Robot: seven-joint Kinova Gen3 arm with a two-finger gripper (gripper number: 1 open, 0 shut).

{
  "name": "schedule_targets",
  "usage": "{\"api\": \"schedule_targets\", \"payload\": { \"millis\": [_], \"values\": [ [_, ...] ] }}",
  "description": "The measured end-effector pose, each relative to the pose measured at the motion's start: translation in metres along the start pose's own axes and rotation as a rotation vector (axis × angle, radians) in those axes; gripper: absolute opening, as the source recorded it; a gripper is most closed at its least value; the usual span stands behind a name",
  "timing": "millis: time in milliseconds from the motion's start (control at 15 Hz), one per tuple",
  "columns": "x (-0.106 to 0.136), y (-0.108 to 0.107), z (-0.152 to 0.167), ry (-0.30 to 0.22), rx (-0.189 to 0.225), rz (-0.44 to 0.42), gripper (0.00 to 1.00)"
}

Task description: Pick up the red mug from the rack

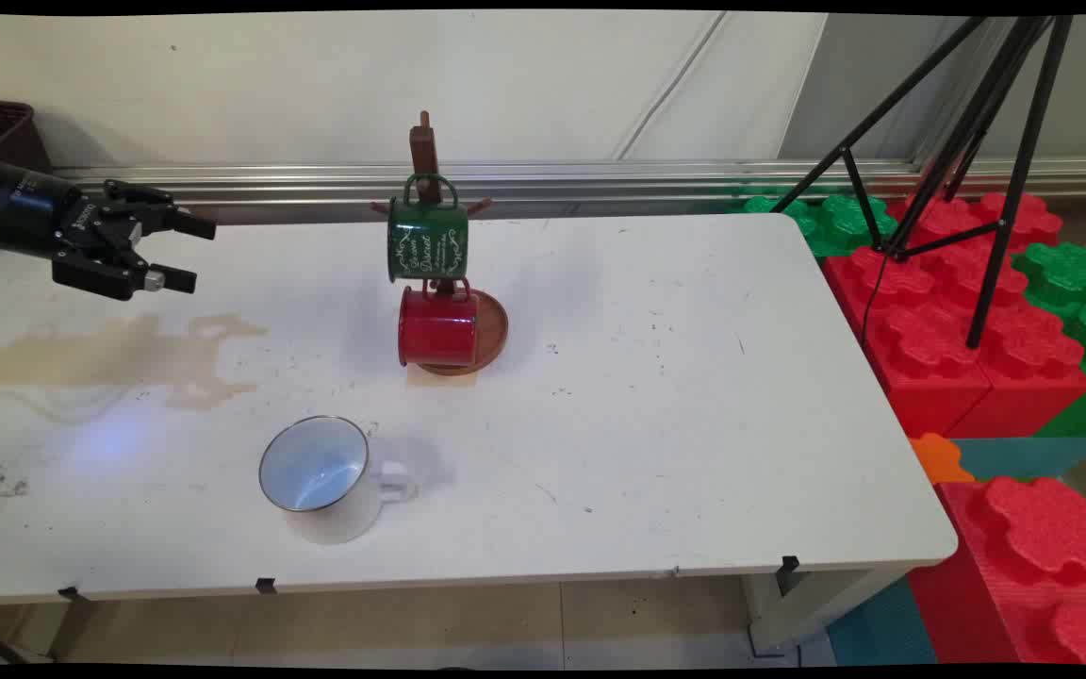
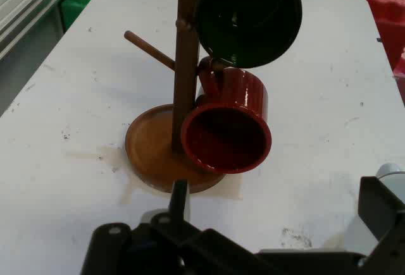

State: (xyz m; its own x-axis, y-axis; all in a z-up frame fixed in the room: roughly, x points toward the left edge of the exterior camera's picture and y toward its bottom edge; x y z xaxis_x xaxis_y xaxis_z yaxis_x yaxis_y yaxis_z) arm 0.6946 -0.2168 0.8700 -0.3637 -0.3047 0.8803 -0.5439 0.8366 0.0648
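A brown wooden mug tree (image 2: pixel 185 79) stands on its round base (image 2: pixel 149 152) at the centre of a white counter (image 2: pixel 329 98). A red mug (image 2: pixel 229 126) hangs low on the tree, its open mouth facing the camera at about 5 o'clock of the post. A dark green mug (image 2: pixel 248 17) hangs above it, at 1 o'clock. A bare peg (image 2: pixel 149 49) juts toward 10 o'clock. The black hand (image 2: pixel 278 250) fills the bottom edge.
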Motion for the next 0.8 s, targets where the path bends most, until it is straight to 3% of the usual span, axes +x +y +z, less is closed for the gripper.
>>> {"api": "schedule_targets", "payload": {
  "millis": [800],
  "values": [
    [0.002, -0.002, 0.014, 0.016, -0.005, -0.011, 1.0]
  ]
}}
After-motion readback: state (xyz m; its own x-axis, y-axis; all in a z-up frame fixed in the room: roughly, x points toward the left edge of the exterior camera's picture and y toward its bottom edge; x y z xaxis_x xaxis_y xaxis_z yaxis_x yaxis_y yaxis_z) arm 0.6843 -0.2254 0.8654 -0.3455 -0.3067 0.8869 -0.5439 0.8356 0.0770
